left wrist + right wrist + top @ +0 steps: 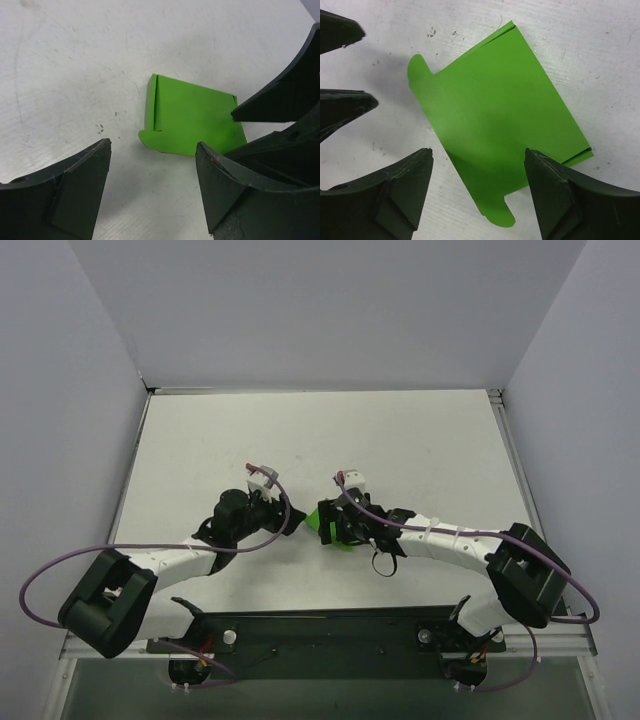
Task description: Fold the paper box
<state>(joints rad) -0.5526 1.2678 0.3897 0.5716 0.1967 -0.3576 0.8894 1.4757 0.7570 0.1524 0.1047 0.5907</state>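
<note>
- The box (500, 115) lies flat on the table (420, 440), about mid-table and a little toward the near edge, between the 2 arms and nearer the right one. It looks collapsed and not yet folded up: 1 broad green face up, with 2 rounded tabs (417, 70) sticking out at opposite ends of 1 edge.
- The right claw (476, 152) hangs at a slant over the box, jaws wide apart, with nothing in its grasp. Its fingers straddle the near part of the card, probably so 1 finger can press the panel down or catch an edge. Whether a tip touches the card, I cannot tell.
- The left claw (154, 147) is also spread wide and empty, low over bare table just beside the box's tab end. Its view shows a narrow strip (151, 102) folded along that edge.
- That placing suits a shared job: 1 side pins the thin card while the other lifts a flap. This is my reading.
- The card is light and slick-looking, so I expect it to slide or spring back unless it is held down.
- The folding seems at an early stage, since no wall stands upright yet.
</note>
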